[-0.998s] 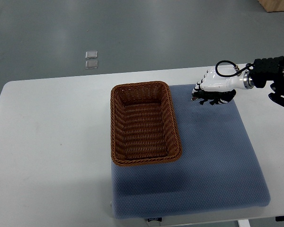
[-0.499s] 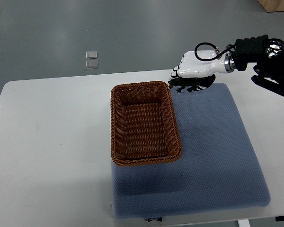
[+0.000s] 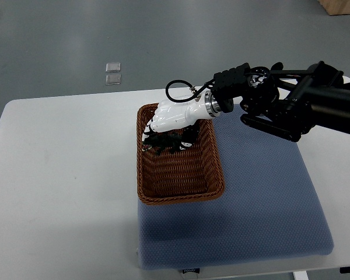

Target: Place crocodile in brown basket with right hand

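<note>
White-shelled right hand (image 3: 168, 118), fingers curled downward and closed around the dark crocodile (image 3: 168, 140), with no gap visible between fingers and toy. Crocodile directly under the palm, legs and tail poking out below, hanging over the far end of the brown basket (image 3: 141, 175). Clear of the woven floor or brushing it: impossible to tell from this angle. Held from above, probably for a straight drop inside the walls on release. Not yet let go, so the placing step looks close to its end but unfinished.

Around and beneath the hand: one basket, rectangular and woven, with nothing else visible inside. Just behind the wrist, one black cable loop (image 3: 178, 87). Past that, the dark right arm (image 3: 291, 108), running off toward the right edge and reaching across to keep the hand over the basket rather than beside it.

Under the arm and on the near side of the hand: one blue mat (image 3: 262, 192), the basket lying partly on it, likely there as a soft working surface. Beneath all of this, one white table (image 3: 58, 175).

Farthest from the hand, out on the grey floor beyond the table's far edge: two small clear squares (image 3: 112, 73), one just behind the other. No left hand anywhere in view.
</note>
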